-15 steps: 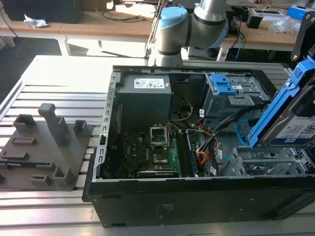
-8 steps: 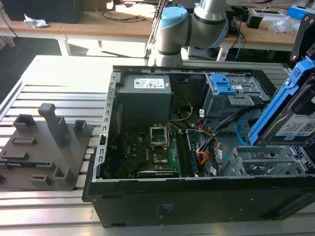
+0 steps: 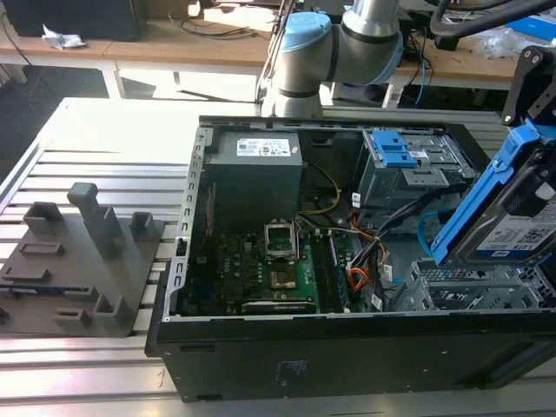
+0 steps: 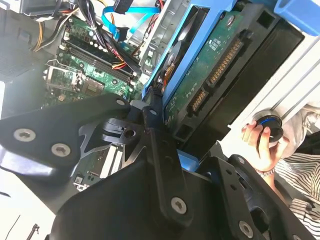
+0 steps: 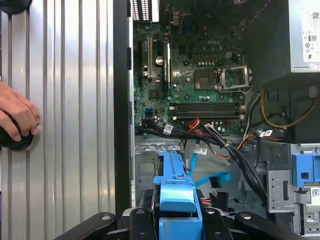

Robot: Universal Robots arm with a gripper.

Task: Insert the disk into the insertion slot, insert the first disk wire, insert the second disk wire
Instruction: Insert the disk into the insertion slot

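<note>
My gripper [image 3: 532, 122] is shut on the disk [image 3: 508, 217], a silver drive with a white label in a bright blue carrier. It hangs tilted at the exterior view's right, just above the insertion slot [image 3: 460, 291], a perforated silver cage in the case's corner. In the first wrist view the carrier's blue edge [image 5: 175, 192] sits between my black fingers [image 5: 140, 220], over the cage [image 5: 150, 165]. The second wrist view shows the disk's green circuit board [image 4: 210, 75]. The second disk wire [image 5: 214, 179], thin and light blue, loops beside the cage [image 4: 120, 20]. I cannot tell which cable is the first disk wire.
The open black computer case [image 3: 347, 356] lies on a slotted metal table [image 3: 104, 130]. Inside are a motherboard [image 5: 200, 75], a power supply [image 3: 256, 174], a black cable bundle [image 5: 235, 155] and a dark grey housing with a blue clip [image 3: 391, 152]. A person's hand [image 5: 17, 117] rests on a black knob.
</note>
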